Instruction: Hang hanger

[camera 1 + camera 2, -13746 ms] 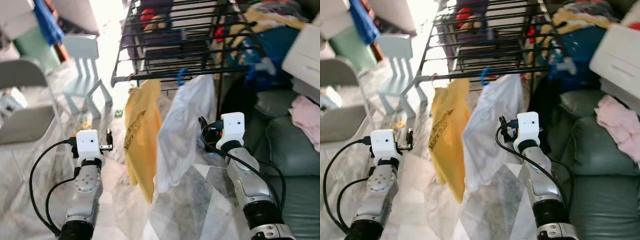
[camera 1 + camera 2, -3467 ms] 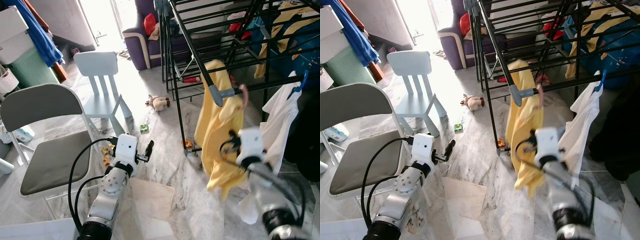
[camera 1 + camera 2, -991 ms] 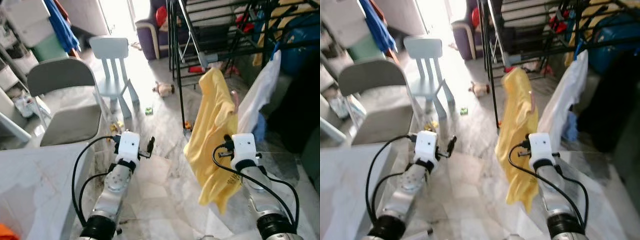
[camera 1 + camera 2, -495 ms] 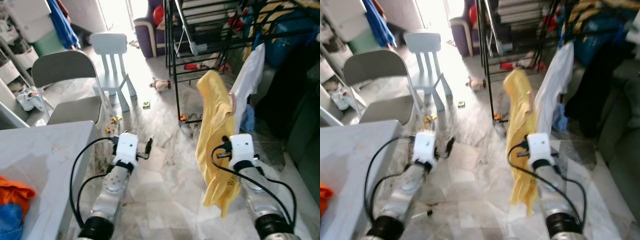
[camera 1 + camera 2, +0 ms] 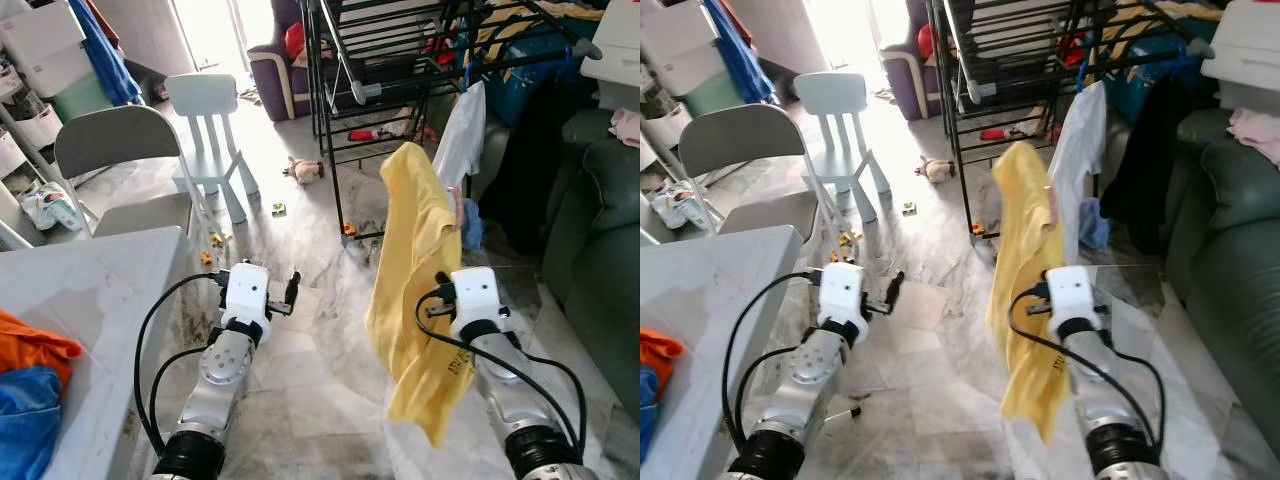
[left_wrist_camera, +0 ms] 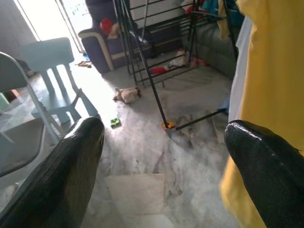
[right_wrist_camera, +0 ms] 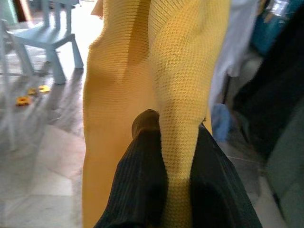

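A yellow garment hangs from a pink hanger whose hook pokes out near its top. My right gripper is shut on the fabric, with a black finger on either side of a fold. It holds the garment up in the air, well away from the black drying rack. On the rack's rail a white garment hangs from a blue hanger. My left gripper is open and holds nothing, high over the marble floor.
A grey table with orange and blue clothes stands at my left. Behind it are a grey folding chair and a small pale-blue chair. A green sofa lines the right. A soft toy lies on the floor.
The yellow garment, earlier hanging on the rack's rail, is now off it and held in my right gripper. The camera has backed away from the rack, and the table has come into view.
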Available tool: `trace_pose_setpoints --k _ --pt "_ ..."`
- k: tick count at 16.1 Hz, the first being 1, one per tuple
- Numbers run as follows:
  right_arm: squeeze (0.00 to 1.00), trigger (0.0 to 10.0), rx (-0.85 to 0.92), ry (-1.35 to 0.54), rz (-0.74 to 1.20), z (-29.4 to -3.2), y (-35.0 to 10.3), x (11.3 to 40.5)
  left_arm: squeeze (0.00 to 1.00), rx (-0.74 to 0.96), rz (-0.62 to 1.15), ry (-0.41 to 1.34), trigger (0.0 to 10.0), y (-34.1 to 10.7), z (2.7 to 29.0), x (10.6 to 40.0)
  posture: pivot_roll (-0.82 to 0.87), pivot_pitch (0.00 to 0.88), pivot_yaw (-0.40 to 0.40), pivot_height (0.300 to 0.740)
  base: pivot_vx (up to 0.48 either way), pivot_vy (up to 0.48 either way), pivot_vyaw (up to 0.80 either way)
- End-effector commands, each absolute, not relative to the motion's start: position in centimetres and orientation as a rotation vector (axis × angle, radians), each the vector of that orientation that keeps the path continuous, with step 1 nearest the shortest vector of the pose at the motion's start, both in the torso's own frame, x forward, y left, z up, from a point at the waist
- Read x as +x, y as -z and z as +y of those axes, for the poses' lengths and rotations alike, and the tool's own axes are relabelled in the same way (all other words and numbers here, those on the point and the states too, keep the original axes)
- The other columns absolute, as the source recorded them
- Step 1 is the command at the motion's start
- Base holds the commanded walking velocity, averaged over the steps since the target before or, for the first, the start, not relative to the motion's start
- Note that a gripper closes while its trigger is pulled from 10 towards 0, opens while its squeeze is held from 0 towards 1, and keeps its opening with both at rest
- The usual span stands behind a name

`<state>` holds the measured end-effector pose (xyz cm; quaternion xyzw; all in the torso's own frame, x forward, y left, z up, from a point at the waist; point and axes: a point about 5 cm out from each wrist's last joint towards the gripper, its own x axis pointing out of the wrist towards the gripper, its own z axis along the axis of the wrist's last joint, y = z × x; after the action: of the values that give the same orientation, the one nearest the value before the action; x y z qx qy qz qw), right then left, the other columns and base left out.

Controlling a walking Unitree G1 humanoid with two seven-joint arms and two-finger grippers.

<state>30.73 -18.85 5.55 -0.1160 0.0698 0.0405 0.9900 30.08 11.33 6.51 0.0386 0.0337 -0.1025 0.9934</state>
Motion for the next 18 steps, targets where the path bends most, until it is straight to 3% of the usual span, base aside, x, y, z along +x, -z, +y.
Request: trace_pose_setpoints --k 1,7,14,18 --pt "0.00 10.0 -0.230 -0.104 0.053 -17.9 -7.4 31.6 0.00 0.098 0.058 0.167 10.0 -6.6 12.5 30.1 -0.16 0.000 0.151 0.740 0.000 0.000 0.00" --pt "0.00 10.0 -0.228 -0.160 0.025 -17.7 -8.3 31.6 0.00 0.134 0.074 -0.003 10.0 -5.7 17.0 28.3 -0.14 0.000 0.129 0.740 0.000 0.000 0.07" --pt "0.00 10.0 -0.226 -0.184 0.034 -16.9 -8.0 31.3 0.00 0.114 0.066 0.023 10.0 -5.9 15.3 28.9 -0.15 0.000 0.131 0.740 0.000 0.000 0.61" --pt "0.00 10.0 -0.210 -0.177 0.043 -17.0 -7.9 31.2 0.00 0.110 0.063 0.024 10.0 -5.9 15.0 28.9 -0.15 0.000 0.120 0.740 0.000 -0.241 0.20"
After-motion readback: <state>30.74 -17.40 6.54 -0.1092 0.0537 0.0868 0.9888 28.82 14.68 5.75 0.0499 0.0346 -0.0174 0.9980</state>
